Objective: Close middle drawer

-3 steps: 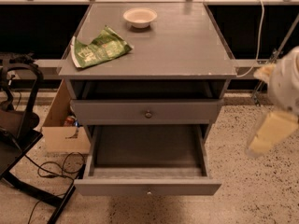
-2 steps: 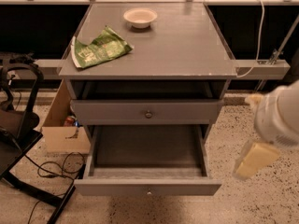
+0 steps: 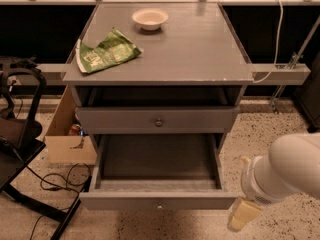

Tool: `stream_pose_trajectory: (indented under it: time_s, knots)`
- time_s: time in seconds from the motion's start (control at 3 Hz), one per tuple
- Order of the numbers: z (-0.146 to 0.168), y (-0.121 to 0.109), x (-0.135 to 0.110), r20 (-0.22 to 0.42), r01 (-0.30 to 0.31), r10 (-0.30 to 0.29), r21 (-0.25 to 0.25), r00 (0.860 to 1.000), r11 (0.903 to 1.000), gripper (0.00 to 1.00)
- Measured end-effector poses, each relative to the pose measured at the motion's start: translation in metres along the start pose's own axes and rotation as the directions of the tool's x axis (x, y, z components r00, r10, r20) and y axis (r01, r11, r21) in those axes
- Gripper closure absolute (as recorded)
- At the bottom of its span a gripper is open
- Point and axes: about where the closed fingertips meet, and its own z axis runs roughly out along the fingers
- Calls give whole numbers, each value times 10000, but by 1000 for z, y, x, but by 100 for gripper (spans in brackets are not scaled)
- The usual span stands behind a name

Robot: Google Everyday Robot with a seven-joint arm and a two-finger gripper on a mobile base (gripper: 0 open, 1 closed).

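The grey cabinet [image 3: 160, 74] has its middle drawer [image 3: 125, 120], a flat grey front with a small round knob [image 3: 158, 122], standing a little out from the frame under a dark gap. Below it the widest-looking drawer [image 3: 120, 202] is pulled far out, and its grey tray is bare. My gripper [image 3: 243, 215] hangs low at the lower right, just off the front right corner of that lowest drawer. It is well below and to the right of the middle drawer's knob. My white arm [image 3: 292, 166] runs off the right edge.
On the cabinet top lie a green crumpled bag [image 3: 106, 52] and a white bowl [image 3: 150, 18]. A cardboard box [image 3: 67, 134] stands on the floor at the left, with a black chair frame [image 3: 20, 134] and cables beside it. A cable and a rail [image 3: 280, 74] are at the right.
My arm and gripper have moved down and to the left, from beside the cabinet's right side to the lowest drawer's front right corner. The drawers have not moved.
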Motion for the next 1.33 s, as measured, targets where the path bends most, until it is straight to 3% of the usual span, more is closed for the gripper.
stream_pose_trajectory:
  time_s: [0.33,1.0,1.33]
  knots:
    - [63,26,21,12,-609,613,-1011,9981,9930,0]
    - [77,28,19,-117,-495,485,-1075,9988,9930,0]
    - [127,40,24,-322,-476,436,-1401,9985,9890,15]
